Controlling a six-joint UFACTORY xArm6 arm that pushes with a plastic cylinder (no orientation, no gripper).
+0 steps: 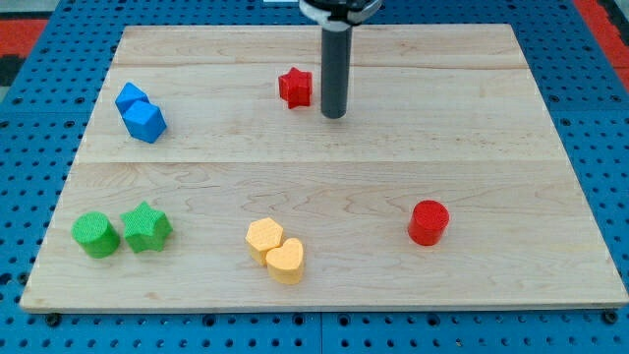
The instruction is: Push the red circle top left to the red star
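Observation:
The red circle (428, 222) lies at the view's lower right on the wooden board (324, 172). The red star (295, 88) sits near the view's top centre. My tip (334, 114) is the lower end of a dark rod. It stands just right of the red star, a small gap apart, and far up and left of the red circle.
A blue triangle and a blue cube lie close together at the upper left. A green circle (95, 235) and a green star (146, 228) sit at the lower left. A yellow heart-shaped block (275, 251) lies at the bottom centre. A blue pegboard (590, 118) surrounds the board.

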